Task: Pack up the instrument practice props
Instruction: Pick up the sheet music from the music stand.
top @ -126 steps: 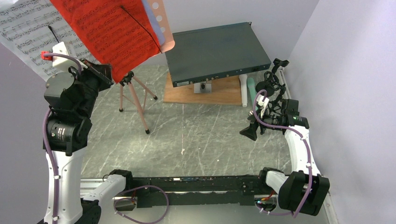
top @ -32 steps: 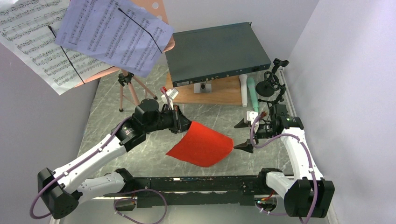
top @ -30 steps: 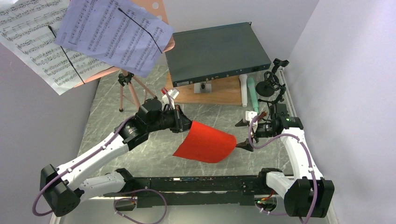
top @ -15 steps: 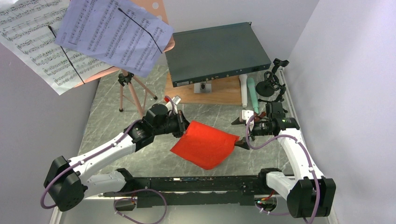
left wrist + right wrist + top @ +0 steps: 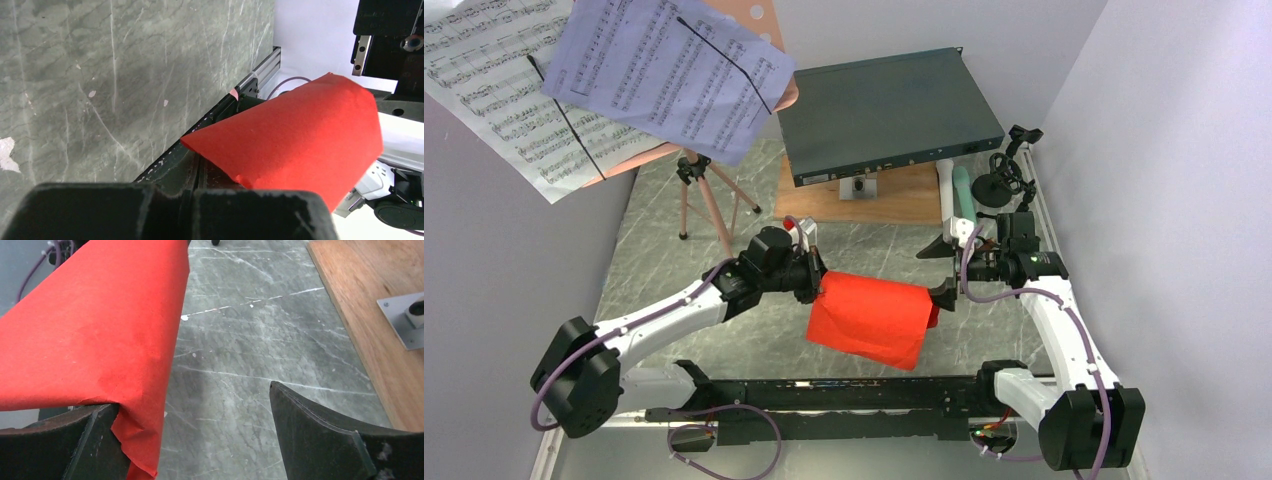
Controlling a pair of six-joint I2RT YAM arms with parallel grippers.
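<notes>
One red sheet [image 5: 869, 318] hangs above the near middle of the table [image 5: 864, 245], its long axis running left to right and its free edge drooping toward the near side. My left gripper [image 5: 817, 284] is clenched on its left edge, I judge to stretch it across to the right gripper [image 5: 936, 272], whose jaws stand wide with one finger under the sheet's right edge, grasping nothing yet.

Tabletop's a scratched grey-green marble-look slab [image 5: 654, 250]. On it: salmon-pink tripod music stand [image 5: 709, 205] at 10 o'clock, flat wooden board [image 5: 894, 202] at 12, white and mint tubes [image 5: 955, 190] just beside it around 1, small black round-based mic stand [image 5: 1002, 185] at 2.
</notes>
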